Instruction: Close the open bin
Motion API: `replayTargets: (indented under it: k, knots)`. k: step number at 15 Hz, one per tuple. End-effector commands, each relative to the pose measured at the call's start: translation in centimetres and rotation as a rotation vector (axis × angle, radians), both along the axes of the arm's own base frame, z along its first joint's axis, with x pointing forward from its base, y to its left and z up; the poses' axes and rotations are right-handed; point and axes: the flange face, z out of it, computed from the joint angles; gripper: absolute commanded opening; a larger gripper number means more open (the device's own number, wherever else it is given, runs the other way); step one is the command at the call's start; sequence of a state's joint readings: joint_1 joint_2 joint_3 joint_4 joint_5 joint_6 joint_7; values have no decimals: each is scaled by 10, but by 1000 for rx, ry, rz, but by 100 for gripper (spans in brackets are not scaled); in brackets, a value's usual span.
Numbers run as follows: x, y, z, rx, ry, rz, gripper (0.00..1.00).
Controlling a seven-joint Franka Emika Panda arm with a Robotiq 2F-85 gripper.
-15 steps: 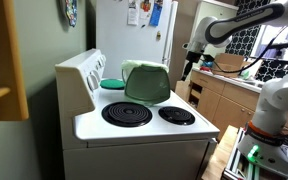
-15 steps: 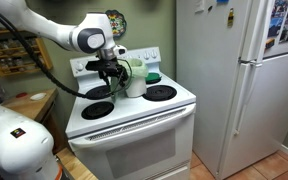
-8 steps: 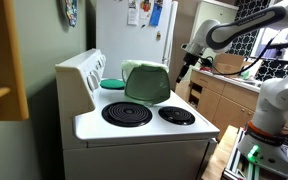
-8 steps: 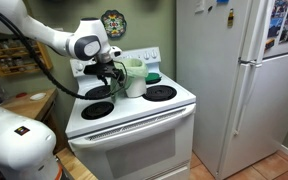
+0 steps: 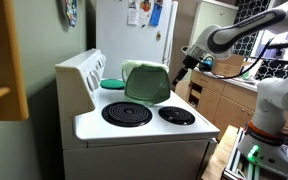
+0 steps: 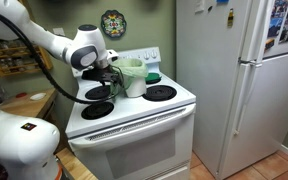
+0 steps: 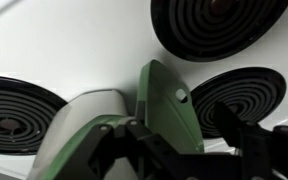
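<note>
On top of the stove [image 5: 86, 125], in the middle between the round burners [image 5: 127, 114]: the bin [image 6: 134, 78], white, with its green lid [image 7: 169, 105] standing straight up. Just beside the bin, above the stove: the gripper [image 6: 111, 80]. Jaws open wide in the wrist view, holding nothing. At the back of the stove: a flat teal dish [image 5: 112, 84].

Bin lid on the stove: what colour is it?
Pale green. The lid shows best in an exterior view, where its broad face stands raised.

Home kitchen; stove [image 6: 134, 140], fridge [image 6: 236, 90]
</note>
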State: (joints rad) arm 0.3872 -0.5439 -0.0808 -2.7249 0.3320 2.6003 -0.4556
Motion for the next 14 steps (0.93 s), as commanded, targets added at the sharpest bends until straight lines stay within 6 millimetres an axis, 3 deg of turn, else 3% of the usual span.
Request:
replayTargets:
  k: [1,8,14]
  knots:
    - [4,32,-4,51,-9,147,100]
    - [4,37,-3,34,-4,162,100]
    - [2,14,7,-40,-18,148,100]
